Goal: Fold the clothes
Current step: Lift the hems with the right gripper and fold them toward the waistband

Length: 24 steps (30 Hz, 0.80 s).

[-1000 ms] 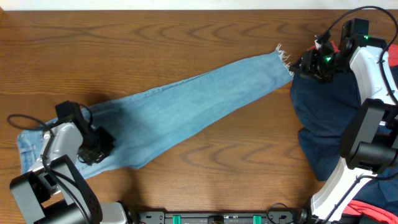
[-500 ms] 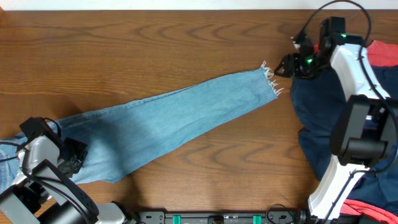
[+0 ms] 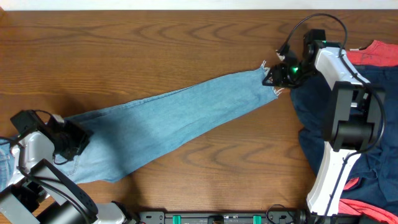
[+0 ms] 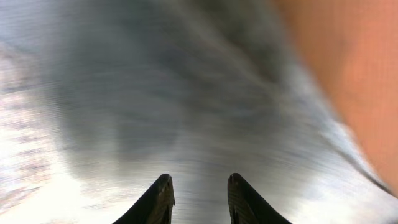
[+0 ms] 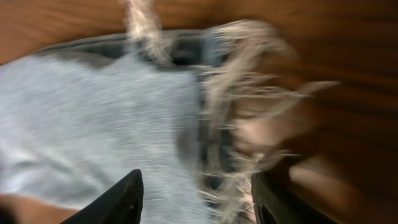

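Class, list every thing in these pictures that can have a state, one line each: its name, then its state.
jeans: folded in half lengthwise, stretched out flat, slantwise across the table.
dark navy garment: not folded, crumpled in a heap.
coral-red T-shirt: not folded, only partly in view beside the navy garment.
left gripper: open, jaws a little apart above the jeans.
right gripper: open, frayed hem between its jaws.

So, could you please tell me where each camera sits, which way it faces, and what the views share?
Overhead: fixed above the table, looking straight down at the jeans; the left arm and right arm show.
Left wrist: on the left arm, looking past the left pincer at blurred denim.
Right wrist: on the right arm, looking past the right pincer at the frayed hem.
Shared: overhead and right wrist both show the frayed hem.
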### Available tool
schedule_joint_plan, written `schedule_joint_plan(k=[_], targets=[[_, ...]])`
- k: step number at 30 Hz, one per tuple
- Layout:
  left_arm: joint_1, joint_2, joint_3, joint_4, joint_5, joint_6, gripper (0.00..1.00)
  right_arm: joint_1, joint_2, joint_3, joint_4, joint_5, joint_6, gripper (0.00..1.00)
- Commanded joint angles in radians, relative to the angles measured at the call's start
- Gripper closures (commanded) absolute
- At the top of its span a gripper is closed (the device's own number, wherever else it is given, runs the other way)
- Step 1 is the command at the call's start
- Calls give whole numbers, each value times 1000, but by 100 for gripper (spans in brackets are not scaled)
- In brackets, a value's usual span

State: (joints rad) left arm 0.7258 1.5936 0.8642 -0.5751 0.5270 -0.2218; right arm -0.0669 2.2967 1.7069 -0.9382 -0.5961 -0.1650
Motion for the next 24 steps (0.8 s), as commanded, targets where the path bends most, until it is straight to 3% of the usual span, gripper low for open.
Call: schedule_joint_plan(k=[1, 3, 11, 17, 24], targets=[[2, 5, 23, -8, 194, 58, 69, 34, 98, -18, -31, -60, -52, 47], [2, 5, 23, -17, 196, 62, 68, 51, 117, -18, -65, -98, -108, 53], [2, -2, 25, -68, 195, 130, 69, 46, 97, -6, -83, -93, -110, 99], [1, -37, 111, -180, 196, 129, 69, -31, -18, 16, -77, -91, -39, 99], [-48, -124, 298, -401, 194, 188, 69, -167, -239, 61, -13, 68, 181, 99]])
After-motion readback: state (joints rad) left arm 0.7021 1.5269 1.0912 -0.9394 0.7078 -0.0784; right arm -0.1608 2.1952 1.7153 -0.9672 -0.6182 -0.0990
